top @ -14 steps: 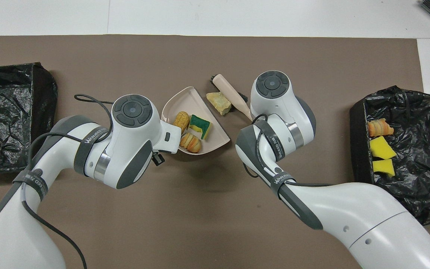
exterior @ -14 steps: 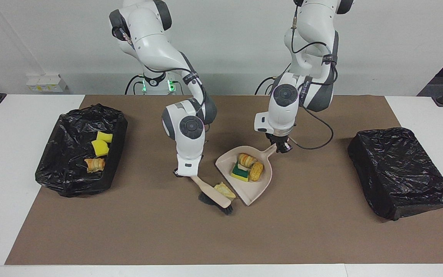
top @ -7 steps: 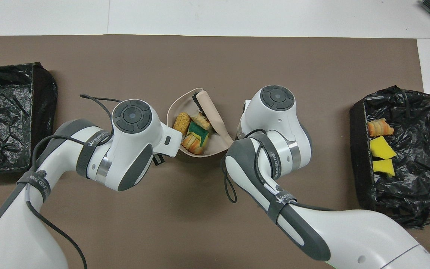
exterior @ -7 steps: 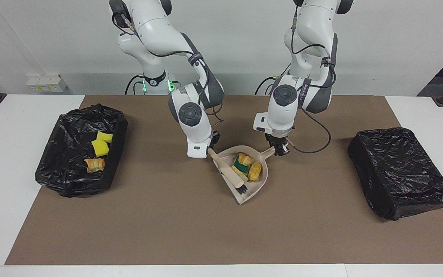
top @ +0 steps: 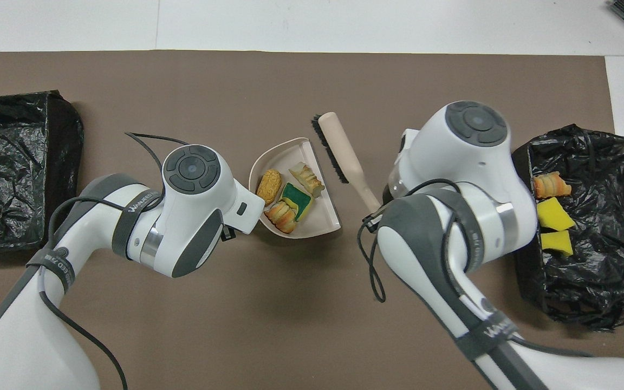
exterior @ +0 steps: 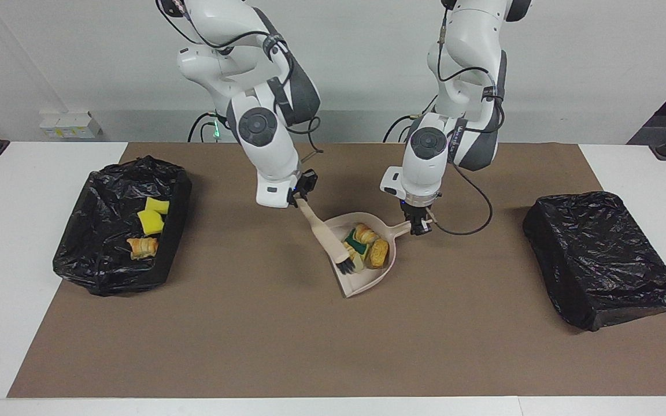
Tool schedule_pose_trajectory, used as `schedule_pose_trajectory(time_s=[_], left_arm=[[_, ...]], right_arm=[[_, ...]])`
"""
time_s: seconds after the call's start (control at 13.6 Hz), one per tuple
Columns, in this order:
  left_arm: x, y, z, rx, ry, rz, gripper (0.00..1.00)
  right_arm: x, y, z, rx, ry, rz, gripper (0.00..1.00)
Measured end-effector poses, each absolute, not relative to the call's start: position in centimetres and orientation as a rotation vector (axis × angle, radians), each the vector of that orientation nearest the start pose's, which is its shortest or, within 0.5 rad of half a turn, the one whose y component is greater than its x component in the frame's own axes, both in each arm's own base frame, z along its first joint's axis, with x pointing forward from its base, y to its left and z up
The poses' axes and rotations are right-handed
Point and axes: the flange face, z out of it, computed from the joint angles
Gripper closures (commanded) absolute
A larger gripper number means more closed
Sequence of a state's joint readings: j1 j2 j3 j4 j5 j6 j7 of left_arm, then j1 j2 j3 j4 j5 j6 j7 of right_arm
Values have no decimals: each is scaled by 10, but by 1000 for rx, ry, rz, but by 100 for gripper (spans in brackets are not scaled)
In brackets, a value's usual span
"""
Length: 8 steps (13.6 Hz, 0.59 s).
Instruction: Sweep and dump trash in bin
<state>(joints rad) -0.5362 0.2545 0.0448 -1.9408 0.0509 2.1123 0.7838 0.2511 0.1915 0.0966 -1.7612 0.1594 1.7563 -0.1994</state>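
Our right gripper (exterior: 300, 196) grips the brush (exterior: 329, 238); our left gripper (exterior: 420, 224) grips the dustpan (exterior: 362, 283), with four bits of trash (top: 289, 196) in it. We should carry it level to the open bin (exterior: 87, 254), brush clear

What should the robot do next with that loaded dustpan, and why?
Probably the left gripper should lift the dustpan toward the open bin. All four loose pieces lie in the pan, and the right gripper holds the brush raised, off the mat.

Four trash bits (exterior: 366, 245), pastry chunks and a green-and-yellow sponge (top: 297, 197), sit in the dustpan (top: 320, 225); three lie in the open bin (exterior: 102, 254).
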Motion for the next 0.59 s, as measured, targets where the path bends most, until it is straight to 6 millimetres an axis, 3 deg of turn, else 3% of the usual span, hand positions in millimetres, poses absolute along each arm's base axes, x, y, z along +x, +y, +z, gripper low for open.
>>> schedule_pose_trajectory(time_s=[0.15, 0.29, 0.59], left_arm=[[528, -281, 348, -2465, 1884, 136, 100], [528, -281, 349, -2465, 1890, 132, 100], [527, -281, 348, -2458, 1902, 136, 100]], right_arm=[[549, 172, 469, -2957, -602, 361, 100], [540, 148, 491, -3049, -492, 392, 100], [526, 98, 516, -3107, -317, 480, 100]])
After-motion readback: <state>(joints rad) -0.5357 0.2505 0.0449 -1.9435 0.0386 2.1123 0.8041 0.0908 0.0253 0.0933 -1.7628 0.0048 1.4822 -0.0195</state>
